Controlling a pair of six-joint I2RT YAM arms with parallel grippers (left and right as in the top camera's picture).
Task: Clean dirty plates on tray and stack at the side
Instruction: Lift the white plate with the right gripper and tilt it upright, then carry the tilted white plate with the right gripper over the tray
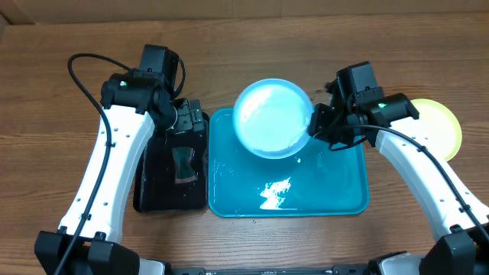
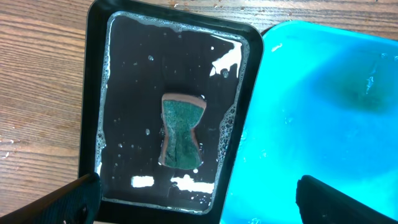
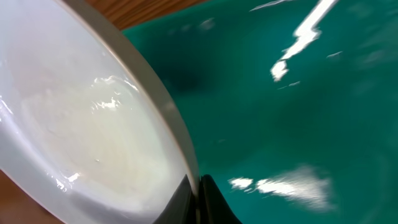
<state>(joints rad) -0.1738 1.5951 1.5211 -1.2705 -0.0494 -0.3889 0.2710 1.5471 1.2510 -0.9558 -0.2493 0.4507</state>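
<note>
Right gripper (image 1: 315, 127) clamped on the rim of the round light cyan plastic plate with the white centre (image 1: 271, 116), which sits over the far edge of the large glossy cyan-blue rectangular tray (image 1: 336, 191); the plate's centre looks wet. Left gripper (image 2: 199, 205) spread wide and empty above the smaller black rectangular tray (image 2: 93, 93), where a green-faced sponge (image 2: 181, 130) lies in foamy water. One pale yellow-green round plate (image 1: 445, 122) lies on the wooden table (image 1: 46, 92), right of the blue tray, partly behind the right arm.
</note>
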